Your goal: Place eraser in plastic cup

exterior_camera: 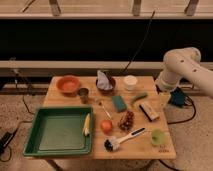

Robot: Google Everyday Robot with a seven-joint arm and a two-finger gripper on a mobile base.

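The eraser [149,111], an oblong block with a cream-white top over a dark base, lies on the right part of the wooden table [65,99]. The light-green plastic cup [158,137] stands upright near the table's front right corner, a little in front of the eraser. My white arm reaches in from the right. Its gripper [164,99] hangs at the table's right edge, just behind and to the right of the eraser and above it.
An orange bowl [68,84], a dark metal cup [83,93], a dark bowl holding a cloth [105,82] and a white tub [130,82] stand at the back. A teal sponge [119,103], grapes [126,121], an orange fruit [106,126] and a dish brush [122,139] lie mid-table. A green tray [60,131] is at the front left.
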